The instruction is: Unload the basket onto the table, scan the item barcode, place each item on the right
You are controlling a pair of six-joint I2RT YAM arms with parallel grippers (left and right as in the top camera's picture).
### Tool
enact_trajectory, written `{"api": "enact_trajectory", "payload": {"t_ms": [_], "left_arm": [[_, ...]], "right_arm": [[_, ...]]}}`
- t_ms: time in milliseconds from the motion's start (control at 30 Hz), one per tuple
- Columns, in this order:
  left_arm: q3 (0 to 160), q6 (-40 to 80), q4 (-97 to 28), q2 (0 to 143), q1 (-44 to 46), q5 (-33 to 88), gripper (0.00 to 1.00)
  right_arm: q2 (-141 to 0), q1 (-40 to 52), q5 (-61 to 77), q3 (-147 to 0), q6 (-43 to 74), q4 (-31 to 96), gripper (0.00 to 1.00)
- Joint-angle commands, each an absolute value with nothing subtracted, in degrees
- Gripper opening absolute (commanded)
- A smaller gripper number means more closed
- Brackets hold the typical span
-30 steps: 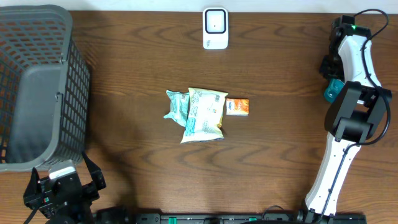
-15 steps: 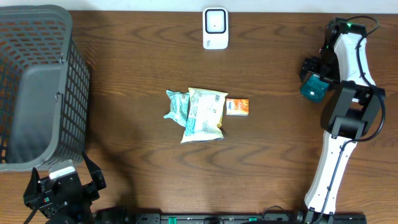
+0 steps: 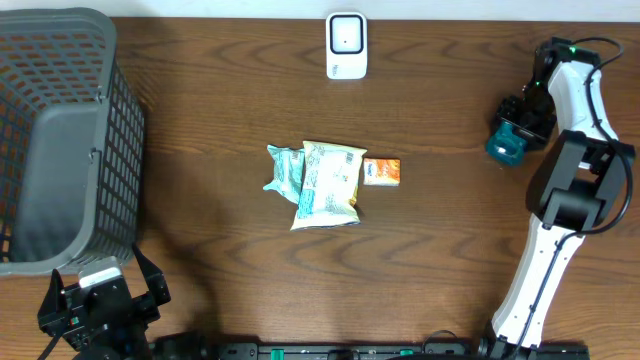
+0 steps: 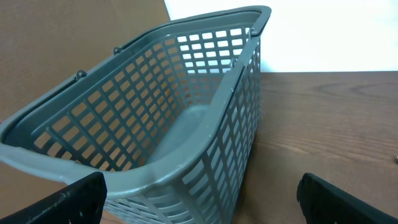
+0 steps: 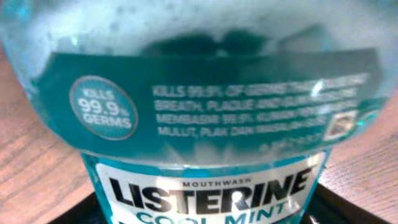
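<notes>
Teal mouthwash bottle (image 3: 505, 140) has moved inward from the table's (image 3: 450, 250) right edge with your right claw (image 3: 512, 122), grip unclear, scanner (image 3: 346, 45) not yet reached.

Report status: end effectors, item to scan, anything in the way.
Left end effector open by basket. Right end effector at mouthwash bottle, grip unclear. Nothing between bottle and scanner.
</notes>
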State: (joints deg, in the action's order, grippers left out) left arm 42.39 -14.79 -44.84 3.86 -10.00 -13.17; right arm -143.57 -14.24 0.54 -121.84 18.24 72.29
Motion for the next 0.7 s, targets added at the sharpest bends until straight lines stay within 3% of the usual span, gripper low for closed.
{"api": "enact_trajectory", "payload": {"t_ms": [0, 100, 300, 500, 667], "left_arm": [[42.2, -14.3, -44.8, 3.9, -9.8, -12.6, 0.98], [42.2, -14.3, -44.8, 3.9, -9.8, -12.6, 0.98], [42.2, -14.3, -44.8, 3.9, -9.8, -12.6, 0.98], [42.2, -14.3, -44.8, 3.9, -9.8, -12.6, 0.98], [42.2, -14.3, -44.8, 3.9, -9.8, -12.6, 0.98]], "right_arm": [[-153.2, -13.9, -1.7, -114.8, 19.7, 68.8, 0.52], [-153.2, -13.9, -2.5, -114.2, 19.7, 67.9, 0.40], [-153.2, -13.8, 0.7, -114.3, 18.4, 67.9, 0.29], [-153.2, -13.8, 18.9, -116.7, 10.1, 70.3, 0.29], [-153.2, -13.8, 38.9, -119.9, 0.4, 74.8, 0.23]]}}
